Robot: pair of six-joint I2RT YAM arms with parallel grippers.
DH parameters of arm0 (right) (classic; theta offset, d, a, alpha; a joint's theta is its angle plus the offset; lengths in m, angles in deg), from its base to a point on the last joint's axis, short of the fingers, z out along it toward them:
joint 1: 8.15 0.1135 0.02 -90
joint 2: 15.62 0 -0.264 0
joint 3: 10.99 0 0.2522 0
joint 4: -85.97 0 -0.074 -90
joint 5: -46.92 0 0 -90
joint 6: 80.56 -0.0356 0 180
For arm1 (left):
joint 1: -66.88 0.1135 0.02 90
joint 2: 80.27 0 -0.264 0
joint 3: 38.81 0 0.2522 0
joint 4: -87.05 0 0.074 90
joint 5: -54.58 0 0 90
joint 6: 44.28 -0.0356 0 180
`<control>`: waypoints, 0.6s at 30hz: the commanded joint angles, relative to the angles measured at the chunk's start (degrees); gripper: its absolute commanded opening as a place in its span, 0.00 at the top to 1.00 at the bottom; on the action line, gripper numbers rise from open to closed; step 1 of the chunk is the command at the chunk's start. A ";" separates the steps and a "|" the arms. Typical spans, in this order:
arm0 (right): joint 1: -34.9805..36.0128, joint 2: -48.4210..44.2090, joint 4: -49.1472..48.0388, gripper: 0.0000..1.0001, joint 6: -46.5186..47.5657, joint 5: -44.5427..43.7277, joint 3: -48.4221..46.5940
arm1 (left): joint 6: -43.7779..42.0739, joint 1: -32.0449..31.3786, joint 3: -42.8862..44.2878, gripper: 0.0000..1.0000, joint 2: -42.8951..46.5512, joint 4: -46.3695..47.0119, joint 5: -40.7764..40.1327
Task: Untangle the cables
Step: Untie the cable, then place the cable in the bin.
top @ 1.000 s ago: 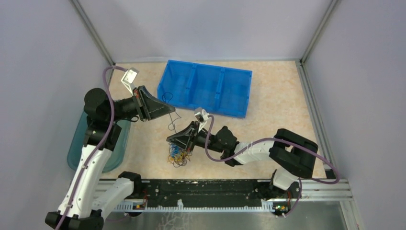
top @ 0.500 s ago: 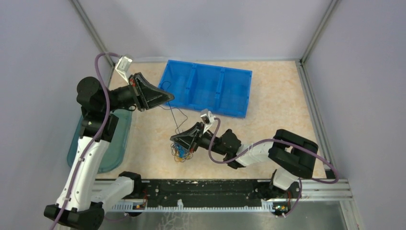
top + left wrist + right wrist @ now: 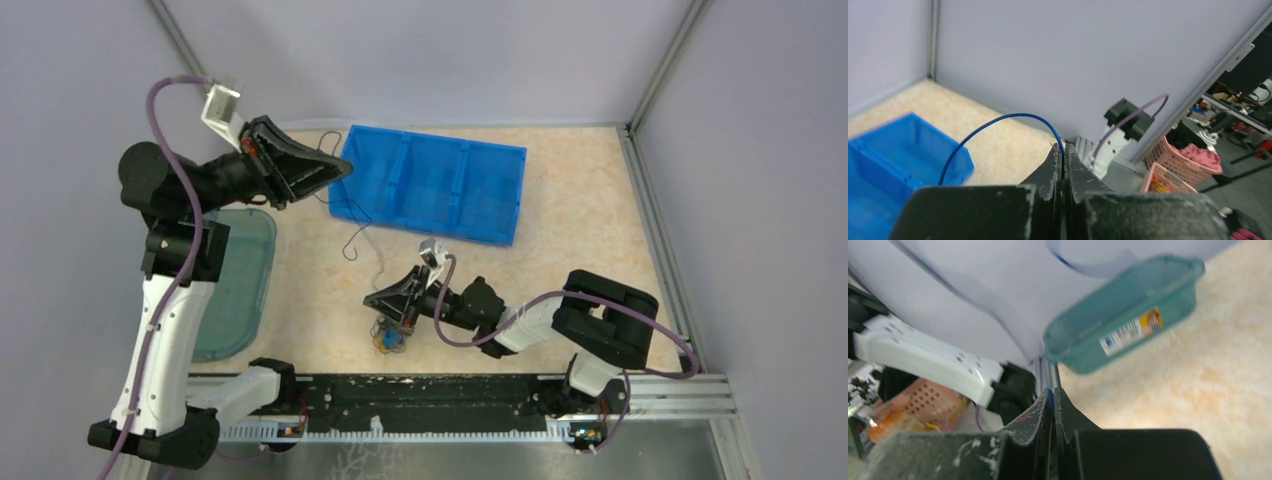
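Note:
The cables (image 3: 388, 336) form a small black, blue and yellow-orange bundle near the table's front. My right gripper (image 3: 371, 299) is low, just above that bundle. In the right wrist view its jaws (image 3: 1052, 391) are shut with a sliver of blue cable between them. My left gripper (image 3: 344, 169) is raised by the blue bin's left end, shut on a thin blue cable (image 3: 998, 120) that arcs out of its tips (image 3: 1063, 148). One thin strand (image 3: 349, 250) hangs from it down toward the bundle.
A blue three-compartment bin (image 3: 480, 190) lies at the back middle, also seen in the left wrist view (image 3: 893, 165). A teal container (image 3: 235, 280) sits at the left edge, its label showing in the right wrist view (image 3: 1128, 315). Walls enclose three sides.
My left gripper has risen and pulled back-left, drawing a strand out of the bundle. My right gripper shifted slightly toward the front edge, and the bundle looks smaller and tighter.

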 commanded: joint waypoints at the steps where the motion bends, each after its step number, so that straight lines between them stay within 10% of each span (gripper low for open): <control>1: 0.82 2.21 8.32 0.92 1.05 2.40 2.84 | -1.33 0.32 6.88 1.00 -0.10 8.00 -3.97; 18: 1.33 -5.42 16.06 0.64 4.98 -6.86 6.01 | -18.05 0.27 8.17 1.00 -1.76 0.52 -13.42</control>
